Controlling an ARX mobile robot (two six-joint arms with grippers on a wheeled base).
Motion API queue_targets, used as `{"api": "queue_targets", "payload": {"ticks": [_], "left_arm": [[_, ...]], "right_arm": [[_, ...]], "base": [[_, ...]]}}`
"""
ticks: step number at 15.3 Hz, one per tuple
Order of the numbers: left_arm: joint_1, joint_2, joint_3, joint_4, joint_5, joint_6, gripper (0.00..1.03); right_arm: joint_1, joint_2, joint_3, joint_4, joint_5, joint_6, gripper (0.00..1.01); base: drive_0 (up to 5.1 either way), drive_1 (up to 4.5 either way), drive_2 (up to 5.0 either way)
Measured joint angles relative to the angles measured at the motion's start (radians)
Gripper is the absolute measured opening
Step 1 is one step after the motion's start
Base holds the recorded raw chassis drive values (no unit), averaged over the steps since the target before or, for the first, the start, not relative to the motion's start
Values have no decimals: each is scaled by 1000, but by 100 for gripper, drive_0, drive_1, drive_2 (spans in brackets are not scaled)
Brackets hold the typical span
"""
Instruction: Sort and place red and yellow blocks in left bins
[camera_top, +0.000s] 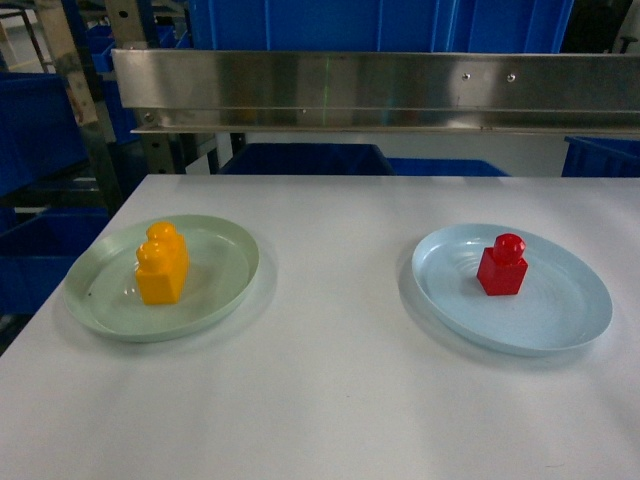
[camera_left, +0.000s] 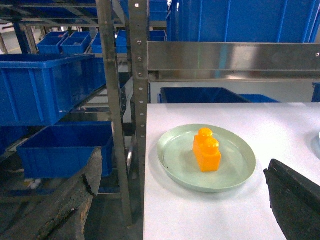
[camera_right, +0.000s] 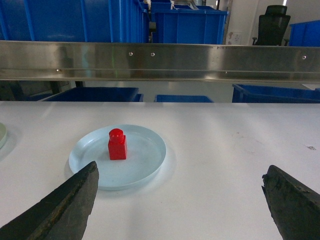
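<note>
A yellow two-stud block (camera_top: 162, 264) stands on a pale green plate (camera_top: 225, 285) at the table's left. A red one-stud block (camera_top: 502, 266) stands on a light blue plate (camera_top: 560, 310) at the right. Neither gripper shows in the head view. In the left wrist view my left gripper (camera_left: 183, 160) is open, back from the yellow block (camera_left: 207, 150) and its green plate (camera_left: 175, 160), near the table's left edge. In the right wrist view my right gripper (camera_right: 180, 170) is open, with the red block (camera_right: 117, 145) ahead to its left. Blue bins (camera_left: 45, 85) sit on the shelving left of the table.
A steel rail (camera_top: 380, 90) spans the back above the white table (camera_top: 330, 400). A metal rack upright (camera_left: 137, 100) stands right at the table's left edge. More blue bins (camera_top: 300, 160) sit behind and below the table's far edge.
</note>
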Motion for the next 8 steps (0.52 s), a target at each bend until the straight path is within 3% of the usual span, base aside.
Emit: {"api": "queue_targets", "payload": {"ticks": [8], "left_arm": [[0,0,0,0,0,0,98]], "right_arm": [[0,0,0,0,0,0,98]], "base": [[0,0,0]]}}
